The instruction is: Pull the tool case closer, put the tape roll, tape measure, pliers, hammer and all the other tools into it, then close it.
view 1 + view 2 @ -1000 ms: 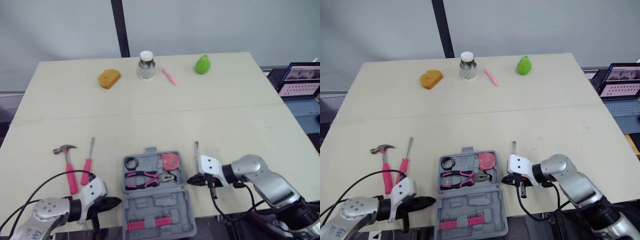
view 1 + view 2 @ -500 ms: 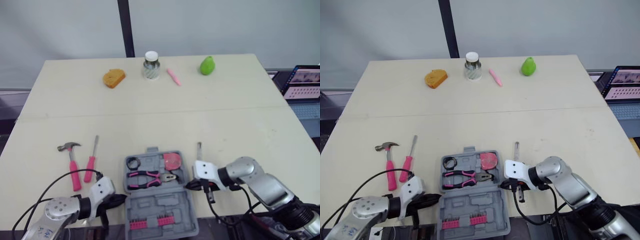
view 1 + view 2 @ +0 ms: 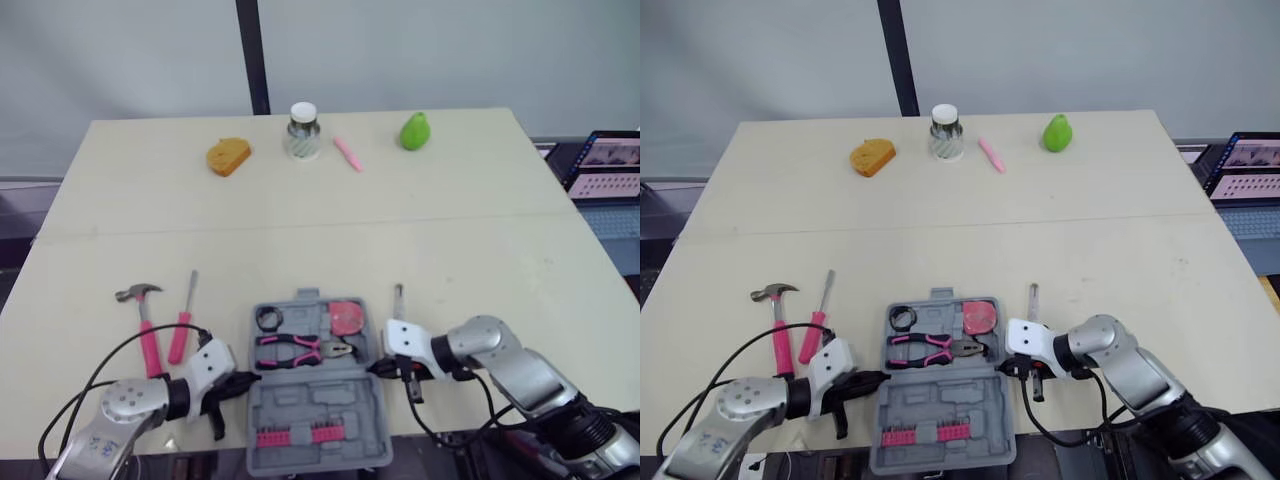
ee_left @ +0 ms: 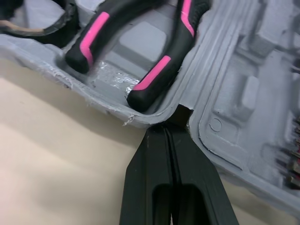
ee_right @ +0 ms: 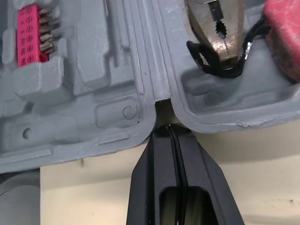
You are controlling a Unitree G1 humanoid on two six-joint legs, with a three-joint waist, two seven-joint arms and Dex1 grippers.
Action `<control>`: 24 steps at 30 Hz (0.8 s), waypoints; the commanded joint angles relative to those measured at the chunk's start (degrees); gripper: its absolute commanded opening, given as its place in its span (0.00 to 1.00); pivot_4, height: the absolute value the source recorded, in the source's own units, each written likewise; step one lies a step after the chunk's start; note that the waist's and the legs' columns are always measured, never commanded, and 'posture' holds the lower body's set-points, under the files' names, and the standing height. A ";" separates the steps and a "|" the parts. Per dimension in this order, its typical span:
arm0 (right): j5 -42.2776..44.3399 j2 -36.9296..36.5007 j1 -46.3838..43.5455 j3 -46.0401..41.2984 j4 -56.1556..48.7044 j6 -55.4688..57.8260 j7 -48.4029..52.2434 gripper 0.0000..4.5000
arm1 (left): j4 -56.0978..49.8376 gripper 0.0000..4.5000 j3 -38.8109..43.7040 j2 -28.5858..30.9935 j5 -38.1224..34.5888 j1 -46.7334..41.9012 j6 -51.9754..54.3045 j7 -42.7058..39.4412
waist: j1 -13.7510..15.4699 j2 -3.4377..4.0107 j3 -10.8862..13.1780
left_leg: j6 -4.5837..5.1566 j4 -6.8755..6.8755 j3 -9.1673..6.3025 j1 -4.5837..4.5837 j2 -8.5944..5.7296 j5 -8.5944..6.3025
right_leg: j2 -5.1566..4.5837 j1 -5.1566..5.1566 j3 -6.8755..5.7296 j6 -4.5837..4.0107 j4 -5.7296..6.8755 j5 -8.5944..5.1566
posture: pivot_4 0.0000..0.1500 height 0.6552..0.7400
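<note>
The grey tool case (image 3: pixel 318 400) lies open at the table's front edge, its lid toward me. In its tray are a black tape roll (image 3: pixel 268 320), pink-handled pliers (image 3: pixel 300 350) and a pink tape measure (image 3: pixel 348 317). Pink bits (image 3: pixel 290 435) sit in the lid. A pink-handled hammer (image 3: pixel 145 330) and a screwdriver (image 3: pixel 181 330) lie on the table left of the case. My left gripper (image 3: pixel 248 378) is shut, its tip in the case's left hinge notch (image 4: pixel 180 115). My right gripper (image 3: pixel 372 368) is shut at the right hinge notch (image 5: pixel 168 131). A slim tool (image 3: pixel 398 298) lies partly under the right gripper.
Along the table's far edge stand an orange bread-like item (image 3: pixel 228 156), a jar with a white lid (image 3: pixel 303 131), a pink marker (image 3: pixel 345 153) and a green pear (image 3: pixel 414 130). A laptop (image 3: pixel 610 160) sits off the table's right side. The case's lid reaches the table's front edge.
My left gripper has moved right and forward until its tip meets the case's left hinge. The right gripper has stayed at the right hinge. The camera shifted early on.
</note>
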 commanded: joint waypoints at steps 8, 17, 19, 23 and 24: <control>0.21 1.09 -1.95 -2.21 2.08 -2.06 -2.25 0.00 | 6.15 0.01 -1.69 -0.93 0.98 -6.48 -1.85 -0.83 | 0.03 0.00 0.00 | 0.02 0.00 0.00 0.00 -0.02 0.05 | 0.02 0.01 0.00 0.00 0.01 0.00 | 1.00 1.00; -0.47 2.95 -5.11 -2.52 6.37 -3.82 -4.08 0.00 | 11.83 0.01 -2.13 -2.97 1.73 -11.02 -4.21 -0.87 | 0.01 0.00 -0.01 | 0.01 0.00 -0.02 0.01 -0.04 0.11 | 0.02 0.03 0.00 0.01 0.04 0.01 | 1.00 1.00; -0.70 3.58 -5.93 -2.56 7.51 -4.20 -4.56 0.00 | 12.61 0.01 -2.26 -3.55 1.77 -12.12 -4.29 -0.68 | -0.02 -0.01 -0.01 | 0.01 0.00 -0.03 0.01 -0.04 0.16 | 0.02 0.05 0.00 0.01 0.04 0.01 | 1.00 1.00; -1.33 4.39 -6.94 -2.60 9.04 -4.92 -4.77 0.00 | 13.20 0.01 -2.39 -4.20 2.00 -12.90 -4.63 -0.59 | -0.03 -0.01 -0.02 | 0.00 0.00 -0.04 0.02 -0.04 0.18 | 0.02 0.05 0.00 0.01 0.08 0.01 | 1.00 1.00; -1.38 4.49 -7.04 -2.60 9.16 -4.97 -4.63 0.00 | 13.30 0.01 -2.39 -4.27 2.02 -12.97 -4.69 -0.65 | -0.03 -0.01 -0.02 | 0.01 0.00 -0.05 0.02 -0.05 0.17 | 0.02 0.05 0.00 0.01 0.08 0.01 | 1.00 1.00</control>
